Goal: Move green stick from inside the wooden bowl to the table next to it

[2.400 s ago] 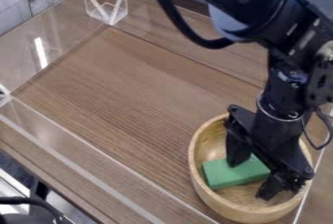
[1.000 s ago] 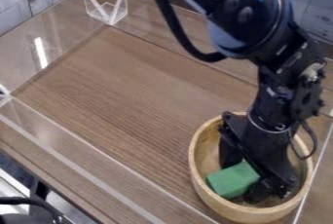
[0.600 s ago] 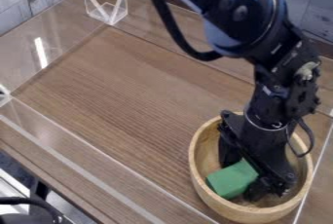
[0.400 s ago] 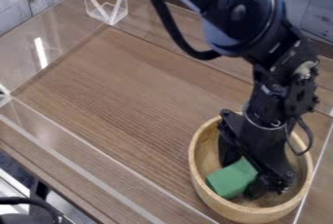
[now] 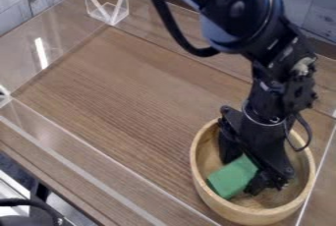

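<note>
While the pincer [image 5: 258, 163] is standing spread wide inside the wooden bowl [image 5: 210, 181] at the desk's [image 5: 118, 83] near right corner, straddling the green stick [image 5: 234, 178] lying there, a crooked closing risks tipping it away.

We see most of the table [image 5: 118, 92] lying bare — the whole brown surface left of the wooden bowl [image 5: 207, 179] is free room for a gripper to pass or set something down. The bowl's thick rim is the nearest obstacle, ringing the gripper [image 5: 253, 167], which stands inside with its jaws wide, straddling the green stick [image 5: 233, 179]. Clear walls [image 5: 53, 35] fence the table's edges at the left and back. A small clear stand [image 5: 105, 8] sits at the far corner, well apart from the bowl — no hindrance near it.
</note>
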